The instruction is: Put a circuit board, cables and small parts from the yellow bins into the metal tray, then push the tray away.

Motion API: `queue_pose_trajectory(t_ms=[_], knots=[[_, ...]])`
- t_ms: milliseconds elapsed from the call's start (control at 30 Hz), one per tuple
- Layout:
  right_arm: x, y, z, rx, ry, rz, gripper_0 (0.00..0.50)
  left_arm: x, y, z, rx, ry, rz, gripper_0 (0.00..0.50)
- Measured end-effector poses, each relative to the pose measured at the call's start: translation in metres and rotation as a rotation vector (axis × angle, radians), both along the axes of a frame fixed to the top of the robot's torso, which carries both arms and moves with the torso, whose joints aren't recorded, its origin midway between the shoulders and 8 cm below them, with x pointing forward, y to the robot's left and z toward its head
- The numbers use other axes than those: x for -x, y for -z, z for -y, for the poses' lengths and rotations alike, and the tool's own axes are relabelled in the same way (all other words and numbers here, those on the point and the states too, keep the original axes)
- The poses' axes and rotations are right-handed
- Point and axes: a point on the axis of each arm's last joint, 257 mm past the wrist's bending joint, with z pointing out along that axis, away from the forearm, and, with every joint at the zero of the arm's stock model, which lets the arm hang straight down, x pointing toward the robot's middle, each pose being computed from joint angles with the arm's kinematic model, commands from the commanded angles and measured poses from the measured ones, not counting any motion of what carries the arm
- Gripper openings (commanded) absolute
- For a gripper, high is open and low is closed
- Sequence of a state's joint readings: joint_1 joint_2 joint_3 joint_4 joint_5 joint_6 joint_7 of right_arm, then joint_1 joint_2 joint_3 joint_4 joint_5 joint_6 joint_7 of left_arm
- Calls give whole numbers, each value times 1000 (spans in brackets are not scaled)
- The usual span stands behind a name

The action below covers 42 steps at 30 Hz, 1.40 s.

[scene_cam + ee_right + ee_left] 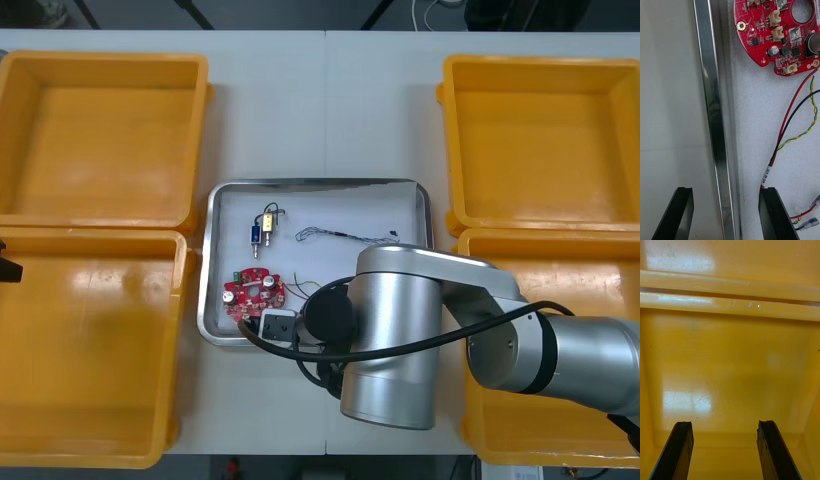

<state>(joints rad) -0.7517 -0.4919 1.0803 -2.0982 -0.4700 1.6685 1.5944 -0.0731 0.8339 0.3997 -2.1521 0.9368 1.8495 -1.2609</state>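
Right gripper (726, 190), spread wide and empty, straddles the lower rim of the metal tray (212, 260), lower centre of the front view. Pushing off-centre could skew the loaded tray; cables (790, 123) lying close inside may snag. Left gripper (725, 427) waits open over a yellow bin (730, 363).

Centre: rectangular metal tray (713, 112) — mirror-shiny polished rim, matt white, finely grainy floor. Left and right: square yellow plastic bins (100, 130) — smooth, glossy, glare patches. Glossy round red circuit board (253, 292). Lower right: satin silver metal arm casing (395, 340).
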Motion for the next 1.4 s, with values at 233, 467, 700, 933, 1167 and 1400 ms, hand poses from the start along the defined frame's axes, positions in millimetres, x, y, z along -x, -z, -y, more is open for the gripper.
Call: queue_pose_trajectory(t_ms=[233,467,700,933,1167,1400], knots=[[-4,14,-14,-11,0,-1,500,0,0,1,2,2,0,500],[-6,26,-22,-6,-20,18,500,0,0,1,2,2,0,500],[-7,35,-23,13,-29,29,500,0,0,1,2,2,0,500],[-4,37,-25,25,-47,46,34,0,0,1,2,2,0,500],[-7,37,-25,42,-62,85,0,0,0,1,2,2,0,500],[-12,34,-25,46,-61,108,0,0,0,1,2,2,0,500]])
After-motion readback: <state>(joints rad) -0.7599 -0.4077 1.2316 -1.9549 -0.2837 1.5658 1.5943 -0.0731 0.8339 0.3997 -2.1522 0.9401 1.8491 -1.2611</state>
